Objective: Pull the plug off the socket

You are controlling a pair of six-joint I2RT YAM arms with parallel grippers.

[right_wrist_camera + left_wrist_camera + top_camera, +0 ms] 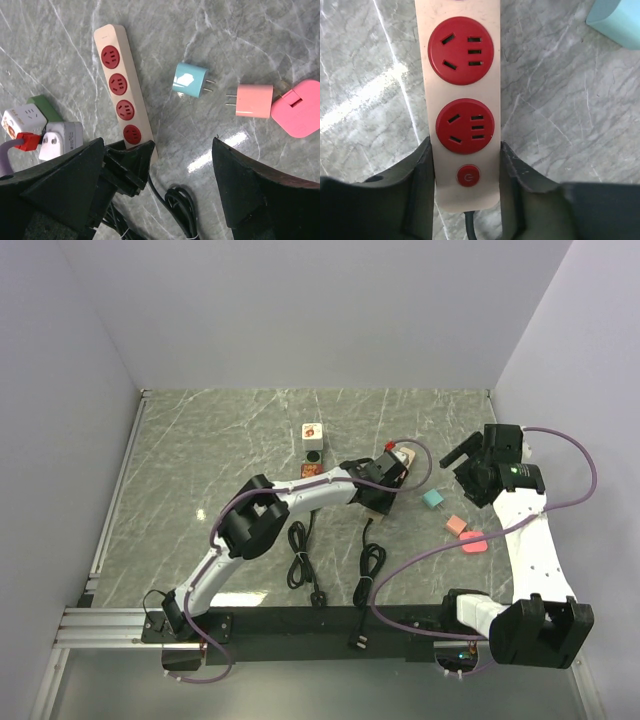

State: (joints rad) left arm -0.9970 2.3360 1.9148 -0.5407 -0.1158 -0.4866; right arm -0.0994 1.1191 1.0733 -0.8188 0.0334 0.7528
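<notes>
Socket strip, switch end snug between the left fingers.

The long beige plastic power strip lies flat between the surface's middle and right edge, all four red round sockets empty.

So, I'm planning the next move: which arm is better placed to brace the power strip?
Left. The left gripper straddles the power strip at its switch end; the right gripper hangs open above, holding nothing.

tool clasping power strip, two red sockets
</notes>
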